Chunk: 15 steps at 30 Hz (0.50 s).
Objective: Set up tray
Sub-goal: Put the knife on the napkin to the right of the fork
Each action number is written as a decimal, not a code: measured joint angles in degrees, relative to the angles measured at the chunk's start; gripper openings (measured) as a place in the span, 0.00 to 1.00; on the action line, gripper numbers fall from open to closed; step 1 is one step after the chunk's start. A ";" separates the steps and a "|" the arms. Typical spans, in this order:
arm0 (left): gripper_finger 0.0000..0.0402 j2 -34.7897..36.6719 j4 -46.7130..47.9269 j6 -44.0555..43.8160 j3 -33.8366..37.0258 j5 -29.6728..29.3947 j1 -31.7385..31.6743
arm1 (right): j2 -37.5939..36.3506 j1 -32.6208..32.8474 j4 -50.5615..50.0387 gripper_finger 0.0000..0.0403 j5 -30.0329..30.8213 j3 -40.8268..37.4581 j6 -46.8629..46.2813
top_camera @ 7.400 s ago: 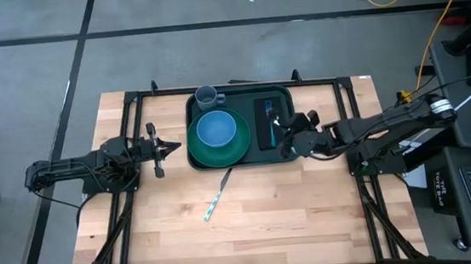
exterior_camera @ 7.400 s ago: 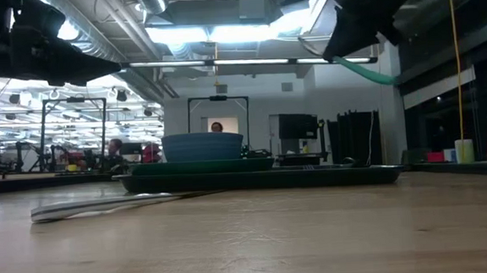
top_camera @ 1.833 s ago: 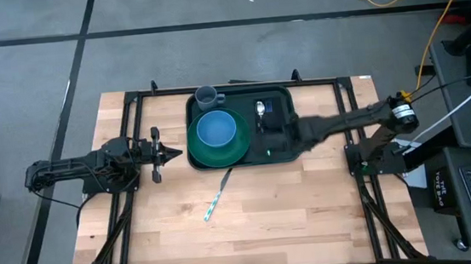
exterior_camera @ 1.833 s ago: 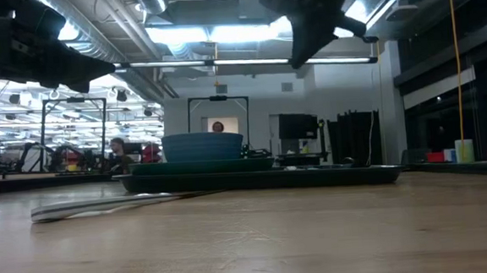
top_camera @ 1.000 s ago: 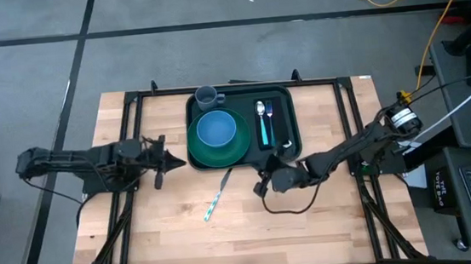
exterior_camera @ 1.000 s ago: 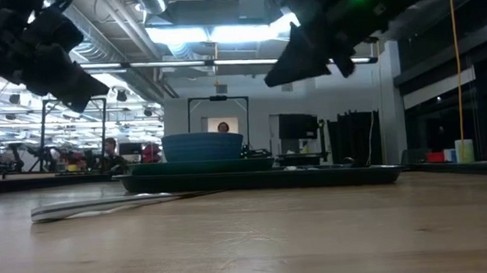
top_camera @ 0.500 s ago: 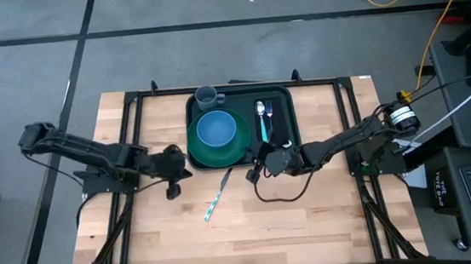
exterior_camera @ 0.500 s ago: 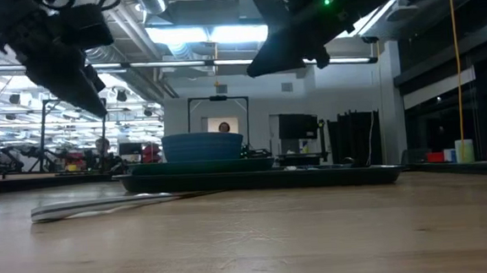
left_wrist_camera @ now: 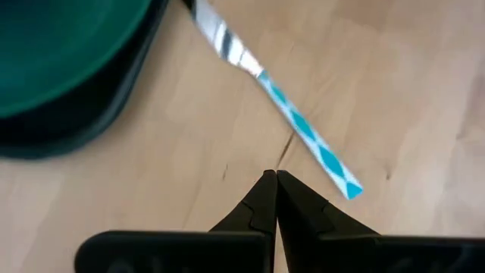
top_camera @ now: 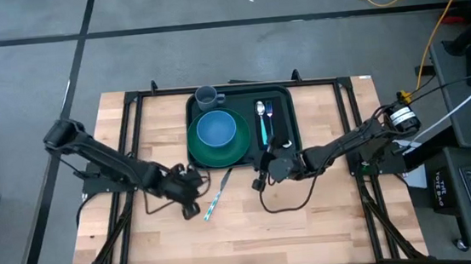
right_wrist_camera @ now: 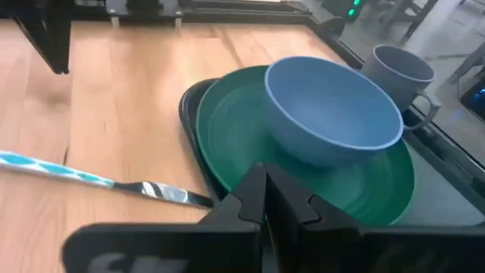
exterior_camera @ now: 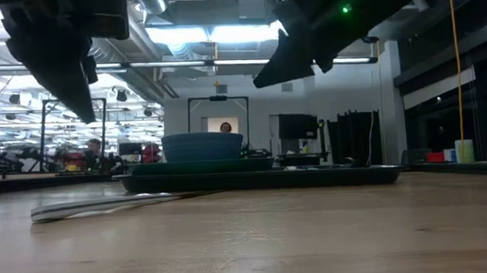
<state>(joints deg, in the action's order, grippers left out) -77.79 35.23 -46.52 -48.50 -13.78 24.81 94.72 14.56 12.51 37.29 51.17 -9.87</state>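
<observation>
The tray [top_camera: 284, 145] sat at the counter's [top_camera: 328, 218] far middle, already holding plate [top_camera: 235, 151], bowl [top_camera: 216, 129], mug [top_camera: 207, 96], spoon [top_camera: 261, 121] and fork [top_camera: 272, 122]. Only the knife [top_camera: 218, 193] lay outside, just off the tray's near edge on bare wood. The left gripper [top_camera: 191, 190] hovered beside it, fingers closed and empty; the right gripper [top_camera: 262, 169], closed too, hung at the tray's near rim. The near half of the counter offered ample room.

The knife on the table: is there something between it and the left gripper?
Nothing visible. The left gripper, shut, hangs over bare wood right beside the knife, which lies apart from the tray, its blade tip near the tray's front edge. The right gripper, also shut, is on the knife's other side.
</observation>
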 joint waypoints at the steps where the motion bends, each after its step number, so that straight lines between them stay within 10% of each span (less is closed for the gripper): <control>1: 0.01 -1.59 2.24 -1.67 -1.65 -0.19 0.46 | 0.02 0.21 -0.18 0.03 -0.08 -0.14 -0.04; 15: 0.01 -14.89 12.14 -11.41 -14.90 -6.03 3.50 | 0.02 3.97 2.23 0.04 -3.16 -0.12 -0.11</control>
<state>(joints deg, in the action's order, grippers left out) -92.69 47.37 -57.93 -63.40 -19.81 28.31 94.74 18.53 14.74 34.12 51.05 -9.98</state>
